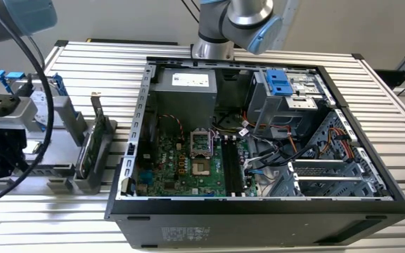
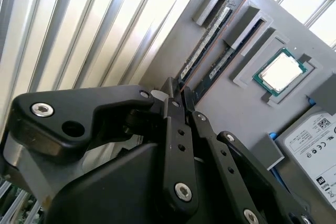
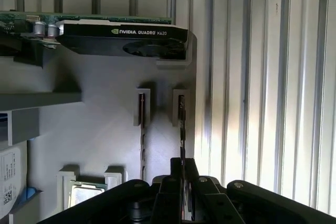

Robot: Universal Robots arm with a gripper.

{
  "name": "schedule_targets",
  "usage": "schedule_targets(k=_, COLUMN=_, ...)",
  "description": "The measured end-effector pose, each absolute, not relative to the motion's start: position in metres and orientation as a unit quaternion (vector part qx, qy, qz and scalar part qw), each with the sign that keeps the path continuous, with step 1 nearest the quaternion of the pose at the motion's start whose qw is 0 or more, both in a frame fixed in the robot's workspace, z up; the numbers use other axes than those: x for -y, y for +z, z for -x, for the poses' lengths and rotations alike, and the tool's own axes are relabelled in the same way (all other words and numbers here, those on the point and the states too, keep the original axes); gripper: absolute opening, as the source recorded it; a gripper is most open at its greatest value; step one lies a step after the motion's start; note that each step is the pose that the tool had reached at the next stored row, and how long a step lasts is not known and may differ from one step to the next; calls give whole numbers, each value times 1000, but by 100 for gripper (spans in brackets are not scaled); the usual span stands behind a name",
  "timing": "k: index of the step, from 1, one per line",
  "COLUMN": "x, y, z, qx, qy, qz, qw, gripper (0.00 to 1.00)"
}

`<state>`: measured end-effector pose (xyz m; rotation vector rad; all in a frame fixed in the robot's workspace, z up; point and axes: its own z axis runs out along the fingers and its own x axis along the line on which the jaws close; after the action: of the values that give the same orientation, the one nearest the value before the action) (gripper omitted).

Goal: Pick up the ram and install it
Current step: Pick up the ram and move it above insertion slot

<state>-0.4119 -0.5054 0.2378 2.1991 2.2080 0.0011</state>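
Gripper: the gripper [image 3: 182, 170] is sitting low over the grey holder [image 3: 105, 129]. Its fingers [image 3: 176, 177] are drawn close together and, as I am judging it, clamping the ram between them.

Ram: the ram [image 3: 181, 124] is standing on its long edge in the holder's slot, directly ahead of the fingertips. It is not yet lifting out.

Long axis: the stick is running straight away from the gripper, in line with the narrow gap between the fingers. That means they are bearing on its two flat faces (only the thin top edge is showing in the first wrist view).

Hold point: how much of the stick lies under the gripper I cannot tell.

Neighbour: a second stick [image 3: 142, 129] is standing parallel and just beside the held one, outside the fingers. It is on the side away from the counter [image 3: 262, 77] slats.

Beyond the far end: a graphics card [image 3: 121, 38] is lying crosswise past the ram's far tip, apart from it.

To the other side: a processor [image 2: 281, 72] is resting in its own recess past the second stick.

Case: the open computer case [image 1: 259, 132] is sitting on the counter, well apart from the gripper. Its long memory slots [image 1: 232, 168] are facing upward.
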Motion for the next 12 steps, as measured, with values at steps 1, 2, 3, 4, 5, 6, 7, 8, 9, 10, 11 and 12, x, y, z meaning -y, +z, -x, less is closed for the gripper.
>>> schedule_targets(k=1, x=505, y=239, z=412, qx=-708, qy=0, qz=-706, qw=13, gripper=0)
schedule_targets(k=2, x=505, y=240, z=412, qx=-708, qy=0, qz=-706, qw=13, gripper=0)
schedule_targets(k=3, x=505, y=241, z=412, qx=-708, qy=0, qz=-706, qw=13, gripper=0)
schedule_targets(k=4, x=505, y=242, z=412, qx=-708, qy=0, qz=-706, qw=13, gripper=0)
schedule_targets(k=5, x=505, y=243, z=412, qx=-708, qy=0, qz=-706, qw=13, gripper=0)
schedule_targets(k=6, x=505, y=244, z=412, qx=-708, qy=0, qz=-706, qw=13, gripper=0)
schedule_targets(k=7, x=505, y=244, z=412, qx=-708, qy=0, qz=-706, qw=13, gripper=0)
schedule_targets(k=8, x=505, y=245, z=412, qx=-708, qy=0, qz=-706, qw=13, gripper=0)
schedule_targets(k=9, x=505, y=246, z=412, qx=-708, qy=0, qz=-706, qw=13, gripper=0)
schedule_targets(k=10, x=505, y=247, z=412, qx=-708, qy=0, qz=-706, qw=13, gripper=0)
schedule_targets(k=11, x=505, y=248, z=412, qx=-708, qy=0, qz=-706, qw=13, gripper=0)
schedule_targets(k=12, x=505, y=249, z=412, qx=-708, qy=0, qz=-706, qw=13, gripper=0)
